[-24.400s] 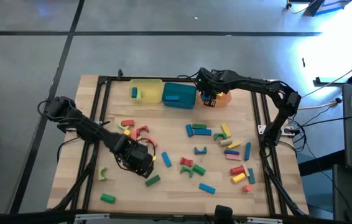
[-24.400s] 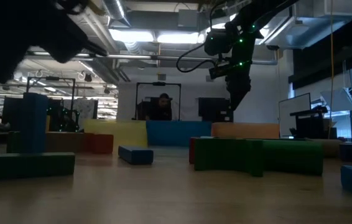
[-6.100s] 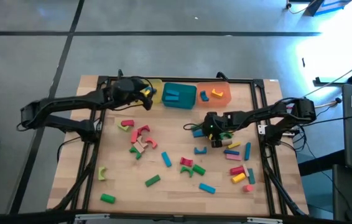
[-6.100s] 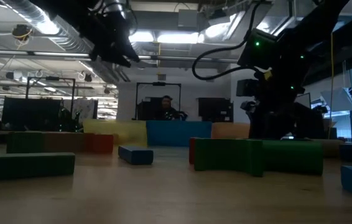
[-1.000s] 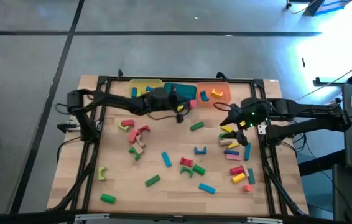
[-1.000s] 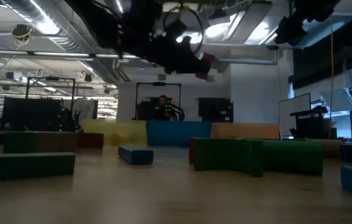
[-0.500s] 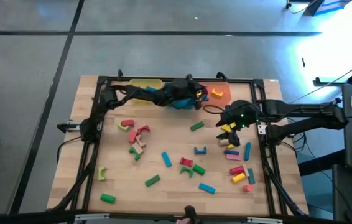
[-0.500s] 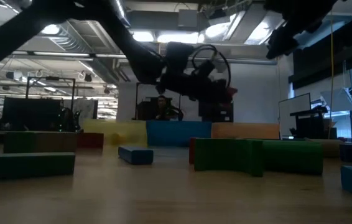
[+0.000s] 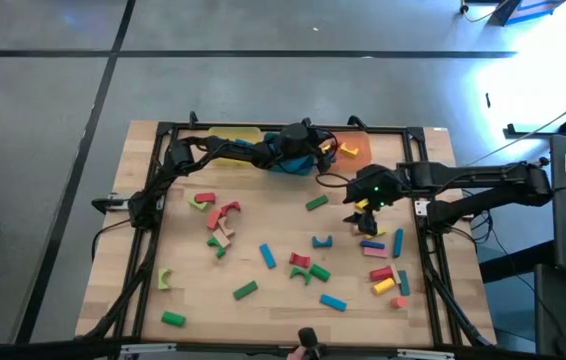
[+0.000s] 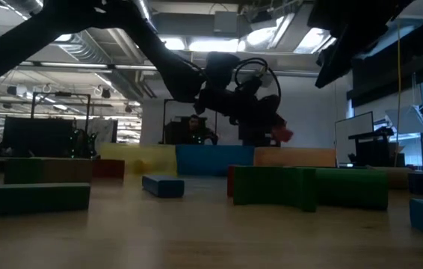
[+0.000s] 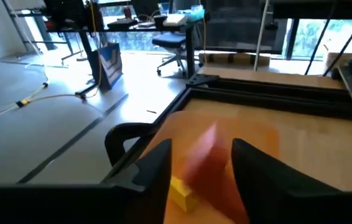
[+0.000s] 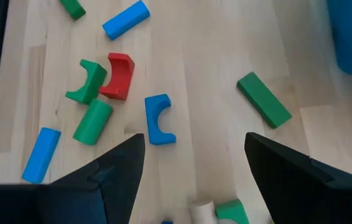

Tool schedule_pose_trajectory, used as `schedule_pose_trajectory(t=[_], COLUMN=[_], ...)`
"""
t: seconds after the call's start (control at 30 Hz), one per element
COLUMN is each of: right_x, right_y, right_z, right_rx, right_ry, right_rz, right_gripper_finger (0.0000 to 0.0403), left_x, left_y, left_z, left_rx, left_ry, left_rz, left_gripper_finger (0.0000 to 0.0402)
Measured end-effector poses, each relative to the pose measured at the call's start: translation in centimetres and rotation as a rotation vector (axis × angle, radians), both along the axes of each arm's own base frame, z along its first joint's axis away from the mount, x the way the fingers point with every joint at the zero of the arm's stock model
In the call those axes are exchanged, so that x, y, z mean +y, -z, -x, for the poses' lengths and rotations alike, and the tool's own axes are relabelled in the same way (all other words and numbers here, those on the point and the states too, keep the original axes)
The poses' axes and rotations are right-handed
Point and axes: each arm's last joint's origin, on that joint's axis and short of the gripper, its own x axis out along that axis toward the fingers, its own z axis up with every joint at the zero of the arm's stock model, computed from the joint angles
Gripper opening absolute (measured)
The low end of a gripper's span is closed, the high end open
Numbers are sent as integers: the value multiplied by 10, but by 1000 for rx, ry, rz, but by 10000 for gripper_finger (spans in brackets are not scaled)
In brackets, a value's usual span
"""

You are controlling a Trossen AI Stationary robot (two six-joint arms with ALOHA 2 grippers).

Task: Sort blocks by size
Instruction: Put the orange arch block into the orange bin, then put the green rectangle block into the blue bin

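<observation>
High view: the left pincer (image 9: 321,152) hangs above the orange tray (image 9: 351,152) at 12 o'clock on the table (image 9: 273,210); the right pincer (image 9: 359,205) hovers toward 3 o'clock. Left wrist view: fingers (image 11: 154,171) release a red block (image 11: 204,155). Right wrist view: fingers (image 12: 117,171) spread wide above scattered blocks (image 12: 158,118).

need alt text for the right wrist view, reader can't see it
Two open dark fingers frame a pale wooden table strewn with blocks: a blue arch in the middle, a red arch against a green arch, and a green bar.
</observation>
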Motion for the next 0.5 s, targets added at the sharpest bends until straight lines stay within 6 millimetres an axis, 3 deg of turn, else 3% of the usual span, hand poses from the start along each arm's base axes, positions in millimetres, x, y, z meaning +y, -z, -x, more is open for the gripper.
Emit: schedule_pose_trajectory(t=[0.33,0.5], right_x=[-2,-8], right_y=[2,3], right_z=[-3,-3], right_rx=[5,18], right_ry=[29,28], right_rz=[72,308], right_gripper_finger=[280,280], left_x=[-3,-11], left_y=[-5,-54], left_z=[1,17], left_rx=[6,85], left_ry=[-1,8], left_rz=[33,30], left_gripper_finger=[178,173])
